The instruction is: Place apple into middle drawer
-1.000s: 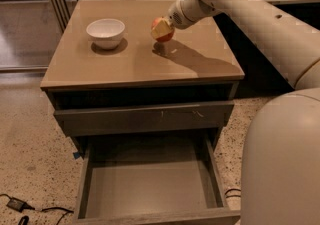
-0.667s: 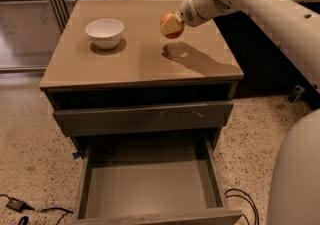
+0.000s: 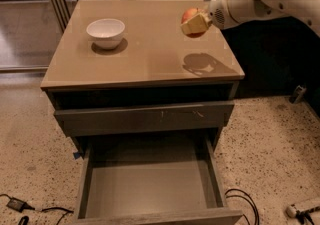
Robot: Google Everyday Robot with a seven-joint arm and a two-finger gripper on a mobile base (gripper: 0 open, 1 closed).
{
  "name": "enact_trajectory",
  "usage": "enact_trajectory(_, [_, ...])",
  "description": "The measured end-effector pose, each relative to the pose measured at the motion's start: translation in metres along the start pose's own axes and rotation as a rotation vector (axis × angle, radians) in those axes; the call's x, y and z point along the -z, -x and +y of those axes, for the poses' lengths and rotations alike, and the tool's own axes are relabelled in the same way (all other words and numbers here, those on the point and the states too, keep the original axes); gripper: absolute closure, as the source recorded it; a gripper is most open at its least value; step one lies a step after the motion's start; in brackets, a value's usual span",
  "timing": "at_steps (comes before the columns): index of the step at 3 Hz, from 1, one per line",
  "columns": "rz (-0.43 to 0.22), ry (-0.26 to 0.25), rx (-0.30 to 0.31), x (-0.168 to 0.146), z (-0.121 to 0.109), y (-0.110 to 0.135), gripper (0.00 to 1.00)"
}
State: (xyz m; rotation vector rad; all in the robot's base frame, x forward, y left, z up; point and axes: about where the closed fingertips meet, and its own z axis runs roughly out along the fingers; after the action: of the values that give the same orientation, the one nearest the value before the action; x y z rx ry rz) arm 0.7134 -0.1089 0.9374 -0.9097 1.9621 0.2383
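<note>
My gripper (image 3: 196, 23) hangs above the right side of the cabinet top (image 3: 150, 54), reaching in from the upper right. Its pale fingers are shut on the red-orange apple (image 3: 189, 16), which is held clear of the surface; its shadow falls on the top below. The middle drawer (image 3: 150, 189) is pulled open at the bottom front of the cabinet. Its flat grey floor is bare. It lies well below and in front of the apple.
A white bowl (image 3: 105, 32) stands at the back left of the cabinet top. A closed drawer front with pale scratch marks (image 3: 145, 117) sits above the open drawer. Cables (image 3: 240, 201) and a power strip (image 3: 302, 209) lie on the speckled floor.
The gripper has carried the apple further up and to the right. The arm has swung away to the right.
</note>
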Motion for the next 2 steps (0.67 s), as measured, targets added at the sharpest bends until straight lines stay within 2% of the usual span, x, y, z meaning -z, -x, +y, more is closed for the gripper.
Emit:
enact_trajectory(1, [-0.035, 0.009, -0.021, 0.042, 0.008, -0.013, 1.00])
enact_trajectory(2, [-0.096, 0.086, -0.045, 0.095, 0.044, -0.037, 1.00])
